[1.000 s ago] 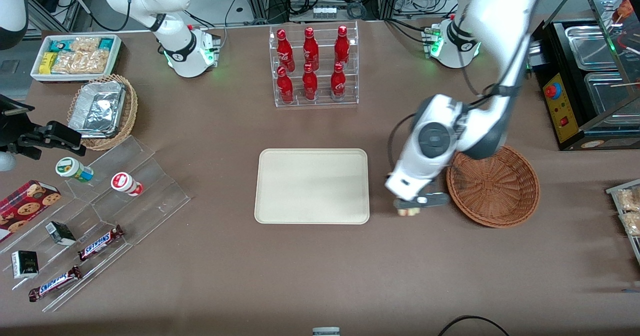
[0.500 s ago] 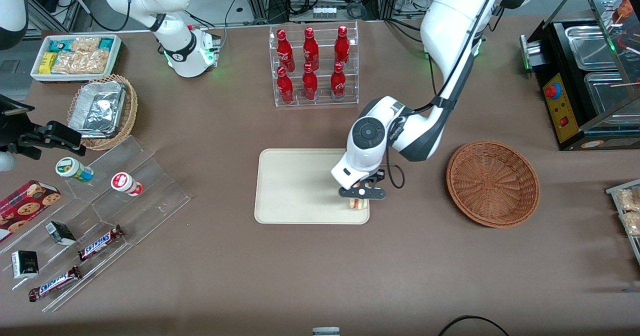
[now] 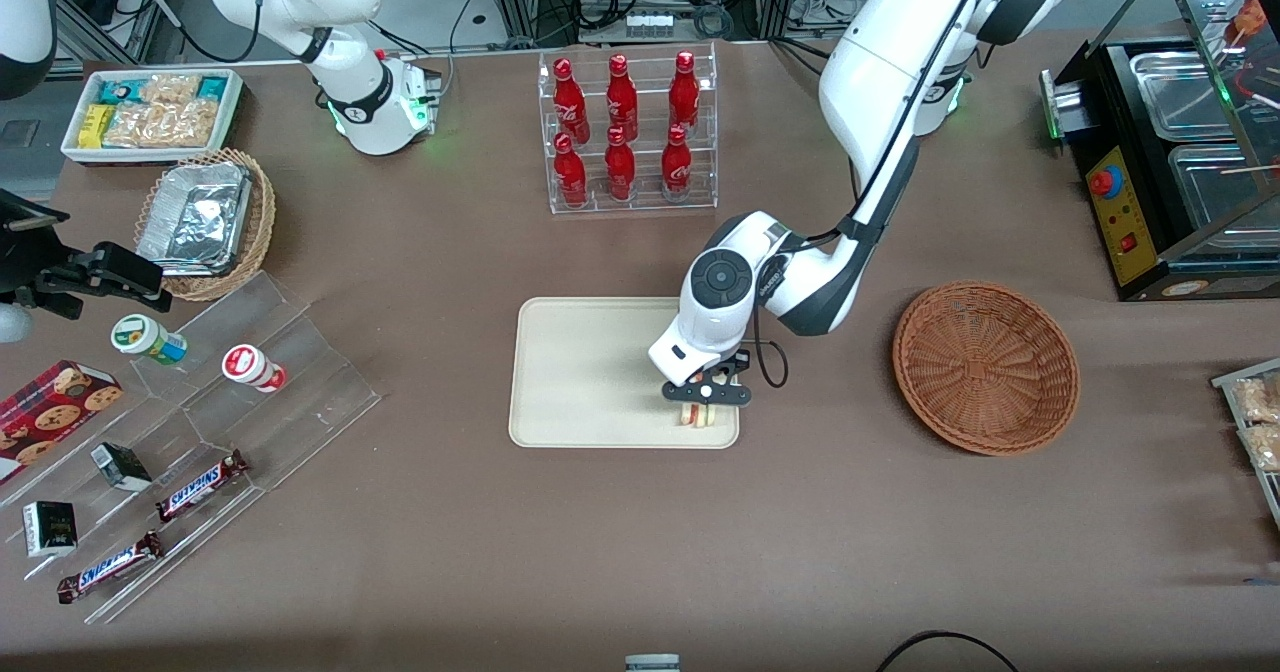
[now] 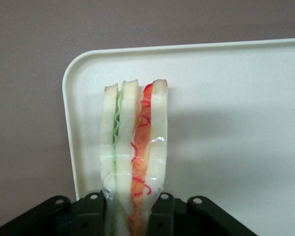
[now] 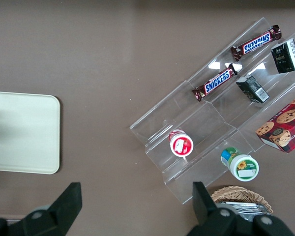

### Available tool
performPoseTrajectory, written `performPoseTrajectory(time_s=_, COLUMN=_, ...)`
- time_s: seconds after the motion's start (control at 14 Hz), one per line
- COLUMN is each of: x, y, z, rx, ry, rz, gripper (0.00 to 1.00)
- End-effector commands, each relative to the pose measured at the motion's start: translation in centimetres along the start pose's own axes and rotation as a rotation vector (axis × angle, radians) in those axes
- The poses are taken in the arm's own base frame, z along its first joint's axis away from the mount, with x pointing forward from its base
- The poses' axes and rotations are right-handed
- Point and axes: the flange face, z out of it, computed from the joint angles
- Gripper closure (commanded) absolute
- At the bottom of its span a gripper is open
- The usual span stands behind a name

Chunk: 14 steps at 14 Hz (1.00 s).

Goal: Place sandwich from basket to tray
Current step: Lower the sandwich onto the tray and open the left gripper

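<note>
Table: brown top (image 3: 420,252), laid out like a snack counter, with racks and bins along its edges.
Gripper: (image 3: 704,404) hangs low over the tray's corner nearest the front camera on the basket's side; black fingers (image 4: 94,211) clamped on the sandwich, one on each bread face.
Sandwich: (image 4: 132,157) held on edge in the jaws, layers showing pale bread, green, bread, red-orange, bread; in the front view (image 3: 699,414) it sits just under the gripper, inside the tray's rim. Cannot tell whether it touches the tray floor.
Tray: (image 3: 590,372) cream, rounded corners; directly beneath the gripper, most of its surface stretching from the gripper toward the parked arm's end. Its corner and rim (image 4: 69,98) show just past the sandwich's tip.
Basket: (image 3: 985,367) reddish-brown wicker, nothing in it, well apart from the gripper toward the working arm's end.
Bottle rack: (image 3: 628,132) clear, red bottles, farther from the front camera than the gripper.
Foil basket: (image 3: 205,224) tan wicker with foil containers, well off toward the parked arm's end.
Acrylic steps: (image 3: 200,432) with candy bars, cups, small boxes, same end.
</note>
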Motion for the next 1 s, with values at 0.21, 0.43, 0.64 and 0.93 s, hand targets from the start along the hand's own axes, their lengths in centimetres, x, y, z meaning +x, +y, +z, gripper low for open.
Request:
performPoseTrajectory(time_s=0.21, x=0.4, y=0.5, z=-0.1, rx=-0.001, ry=0.009, rz=-0.017, gripper=0.26)
performPoseTrajectory(time_s=0.43, x=0.7, y=0.5, z=-1.0, rx=-0.008, ry=0.021, rz=-0.025, gripper=0.01)
performPoseTrajectory(time_s=0.64, x=2.3, y=-0.7, z=-6.6, rx=-0.018, ry=0.061, rz=-0.13, gripper=0.0)
performPoseTrajectory(time_s=0.93, x=3.6, y=-7.6, z=-15.1, rx=0.072, ry=-0.001, rz=-0.22, gripper=0.0)
